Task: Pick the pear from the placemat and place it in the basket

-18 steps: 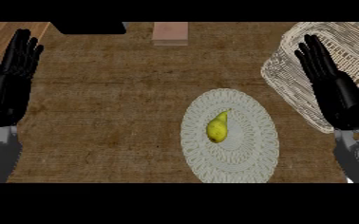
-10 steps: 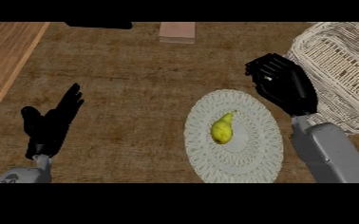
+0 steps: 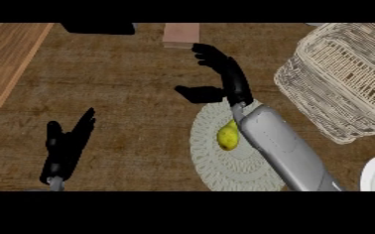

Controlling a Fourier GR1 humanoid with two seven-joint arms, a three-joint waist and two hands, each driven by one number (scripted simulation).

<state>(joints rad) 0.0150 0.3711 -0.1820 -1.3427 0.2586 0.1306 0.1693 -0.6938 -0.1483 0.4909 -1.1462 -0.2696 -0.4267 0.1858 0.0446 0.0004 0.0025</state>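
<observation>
While the right hand hung open and empty past the placemat's far edge, the pear lay on the mat's middle beside the forearm, which might nudge it away from the basket.

Grey forearms, black hands

The right hand is matte black with slim segmented fingers and a thumb, joined to a smooth, light grey, boxy forearm. The left hand is equally black, with a small grey wrist piece.
</observation>
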